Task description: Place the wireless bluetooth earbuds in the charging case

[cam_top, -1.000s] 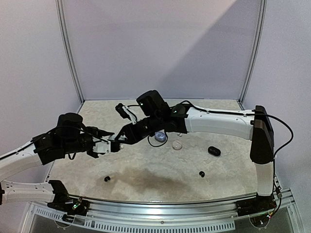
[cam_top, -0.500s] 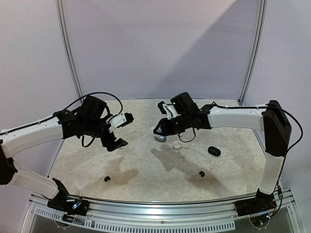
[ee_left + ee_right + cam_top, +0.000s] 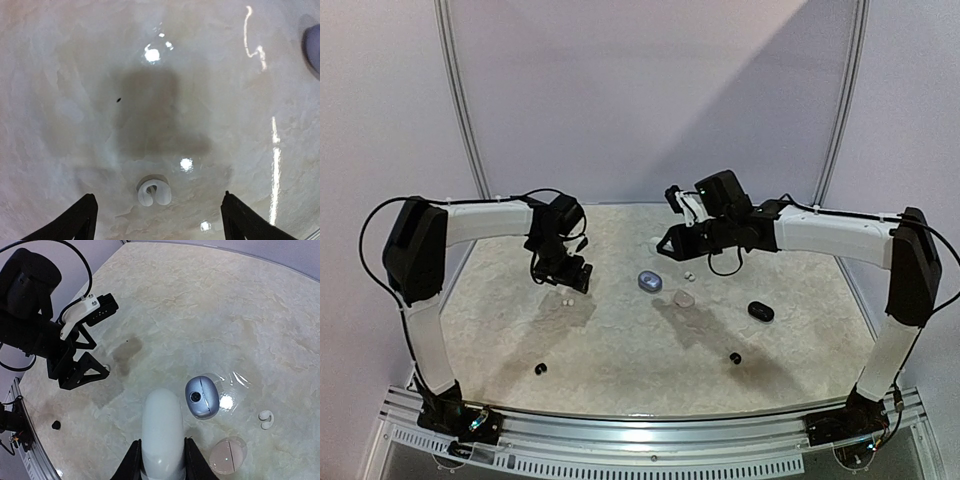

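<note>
Early stage, as judged: no earbud sits in any case. The left gripper (image 3: 158, 212), jaws spread wide, hovers directly above a white earbud (image 3: 154, 192) toward the left edge of the table (image 3: 620, 345), while the right gripper (image 3: 162, 460) clamps a closed white charging case (image 3: 161, 422) above the far middle. A second white earbud (image 3: 266, 419), a blue-grey case (image 3: 202, 397), a translucent case (image 3: 227, 455), a black earbud (image 3: 541, 368) and another black earbud (image 3: 735, 357) near the front edge lie loose, so picking, opening and seating are all left to do.
</note>
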You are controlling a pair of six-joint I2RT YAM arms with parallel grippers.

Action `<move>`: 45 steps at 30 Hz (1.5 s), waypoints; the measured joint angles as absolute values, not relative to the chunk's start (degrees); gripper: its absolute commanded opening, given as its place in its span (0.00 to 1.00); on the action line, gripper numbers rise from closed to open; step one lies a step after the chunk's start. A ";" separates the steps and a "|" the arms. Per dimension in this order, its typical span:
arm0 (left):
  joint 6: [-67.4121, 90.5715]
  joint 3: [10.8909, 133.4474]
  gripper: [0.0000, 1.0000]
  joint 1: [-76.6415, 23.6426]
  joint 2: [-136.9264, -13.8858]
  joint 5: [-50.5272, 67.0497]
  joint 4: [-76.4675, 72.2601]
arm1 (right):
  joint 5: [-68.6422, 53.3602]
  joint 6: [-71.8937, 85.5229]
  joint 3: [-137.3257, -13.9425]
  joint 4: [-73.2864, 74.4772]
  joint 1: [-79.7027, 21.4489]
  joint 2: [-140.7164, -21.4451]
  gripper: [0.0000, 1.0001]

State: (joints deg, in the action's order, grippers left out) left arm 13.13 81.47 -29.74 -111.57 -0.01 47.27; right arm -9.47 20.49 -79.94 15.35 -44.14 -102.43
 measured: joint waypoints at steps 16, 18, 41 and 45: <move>19.70 82.67 0.54 -29.80 -116.42 -0.86 52.10 | -9.47 17.87 -79.96 18.04 -42.83 -103.57 0.00; 19.97 82.67 0.51 -29.80 -116.97 -0.69 51.90 | -9.47 17.87 -79.94 18.22 -42.83 -103.57 0.00; 21.04 82.37 0.25 -31.59 -118.10 -0.67 51.66 | -7.57 17.04 -75.61 19.09 -42.83 -103.26 0.00; 21.43 83.31 0.24 -33.28 -118.30 0.14 52.05 | -7.16 17.06 -73.58 19.07 -42.83 -102.08 0.00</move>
